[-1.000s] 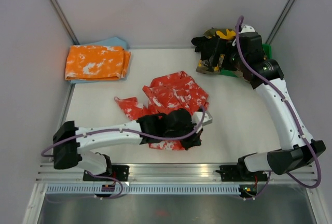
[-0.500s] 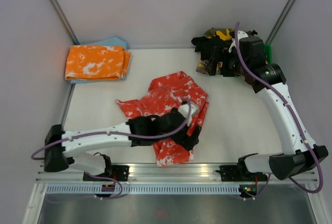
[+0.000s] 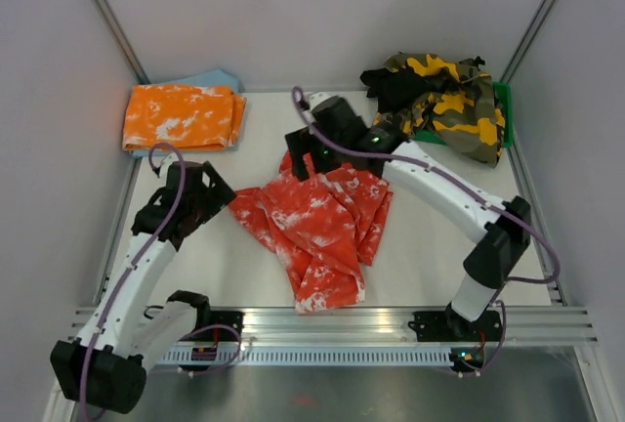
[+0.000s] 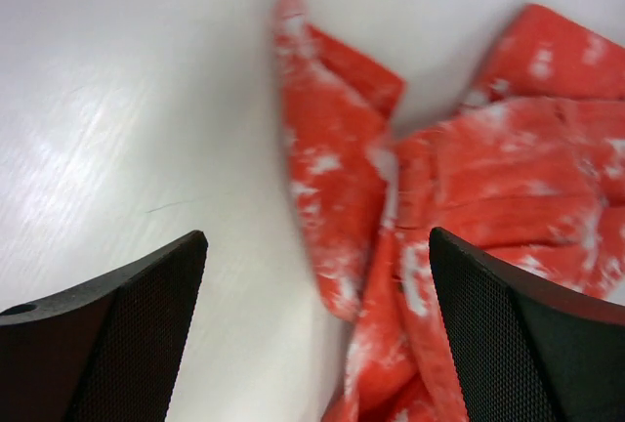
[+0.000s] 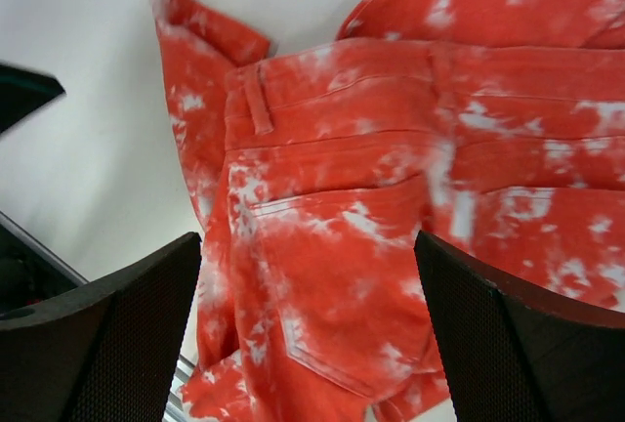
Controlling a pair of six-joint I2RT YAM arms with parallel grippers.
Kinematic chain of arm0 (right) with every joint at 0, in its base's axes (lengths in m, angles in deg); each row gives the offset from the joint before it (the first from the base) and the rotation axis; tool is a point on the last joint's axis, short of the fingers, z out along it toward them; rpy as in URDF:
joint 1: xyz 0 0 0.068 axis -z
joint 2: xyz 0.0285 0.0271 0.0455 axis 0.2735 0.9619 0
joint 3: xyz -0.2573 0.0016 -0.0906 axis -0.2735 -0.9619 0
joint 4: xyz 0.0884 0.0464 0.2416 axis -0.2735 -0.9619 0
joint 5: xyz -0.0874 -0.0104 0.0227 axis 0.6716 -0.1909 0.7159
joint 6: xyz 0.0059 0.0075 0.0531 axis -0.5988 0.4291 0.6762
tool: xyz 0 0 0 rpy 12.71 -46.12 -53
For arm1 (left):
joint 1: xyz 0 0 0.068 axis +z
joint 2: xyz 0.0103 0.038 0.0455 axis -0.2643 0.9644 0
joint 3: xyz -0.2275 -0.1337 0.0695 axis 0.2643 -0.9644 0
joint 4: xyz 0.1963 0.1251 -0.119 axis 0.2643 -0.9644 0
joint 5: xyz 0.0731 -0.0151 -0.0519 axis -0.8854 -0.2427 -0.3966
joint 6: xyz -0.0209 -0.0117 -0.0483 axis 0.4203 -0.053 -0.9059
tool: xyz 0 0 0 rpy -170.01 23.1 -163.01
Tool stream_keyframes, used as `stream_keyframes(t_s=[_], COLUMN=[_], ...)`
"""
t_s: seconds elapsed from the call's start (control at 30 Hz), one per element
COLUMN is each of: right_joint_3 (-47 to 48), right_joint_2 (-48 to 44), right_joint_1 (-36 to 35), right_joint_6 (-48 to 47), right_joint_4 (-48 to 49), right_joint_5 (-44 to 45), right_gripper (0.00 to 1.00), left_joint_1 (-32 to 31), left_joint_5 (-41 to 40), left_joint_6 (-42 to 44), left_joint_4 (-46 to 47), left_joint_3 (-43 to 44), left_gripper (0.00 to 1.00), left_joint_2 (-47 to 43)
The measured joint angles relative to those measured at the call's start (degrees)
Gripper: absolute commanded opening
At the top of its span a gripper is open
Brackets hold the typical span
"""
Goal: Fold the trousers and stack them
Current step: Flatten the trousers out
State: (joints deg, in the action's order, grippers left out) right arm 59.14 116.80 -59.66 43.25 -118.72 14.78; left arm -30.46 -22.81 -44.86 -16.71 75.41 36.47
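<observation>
You're looking at the red tie-dye trousers lying loose and rumpled in the middle of the bench, unfolded, with one long part trailing toward the near edge. Nothing is gripping them.

Your right claw is hanging over their far edge with its fingers spread wide and nothing between them. The right wrist camera is showing the trousers seat-side up, with a belt loop, the waistband seam and a back pocket plain to see, and the right claw is framing that cloth without pinching it.

Your left claw is sitting just beside the trousers' left edge, also gaping wide and empty. In its wrist view the left claw is straddling a narrow flap of the trousers, with bare bench on one side and bunched red cloth on the other. The fingers are not touching the bench.

Further out, a folded orange-and-white pair is resting on a light-blue cloth in the far left corner. In the far right corner a camouflage pair is heaped with something black against a green bin.
</observation>
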Motion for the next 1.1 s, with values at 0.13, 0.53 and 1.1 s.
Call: stream_keyframes(t_s=[0.13,0.53,1.1], right_joint_3=[1.3,3.0,9.6], right_joint_2=[8.1,21.4,31.7], right_joint_1=[-10.0,-20.0,-14.9], right_joint_6=[0.3,3.2,2.4], right_joint_4=[0.6,7.2,13.3], right_joint_5=[6.0,17.6,24.7], right_gripper=[0.84,0.83,0.8], left_joint_1=[12.7,23.8,23.8], left_joint_5=[4.7,12.0,15.3], left_joint_6=[-0.1,0.0,0.5], left_joint_4=[-2.5,-2.7,0.0], left_joint_3=[-5.0,-9.9,-13.9], left_gripper=[0.97,0.93,0.89], left_joint_2=[-1.2,-5.3,-7.3])
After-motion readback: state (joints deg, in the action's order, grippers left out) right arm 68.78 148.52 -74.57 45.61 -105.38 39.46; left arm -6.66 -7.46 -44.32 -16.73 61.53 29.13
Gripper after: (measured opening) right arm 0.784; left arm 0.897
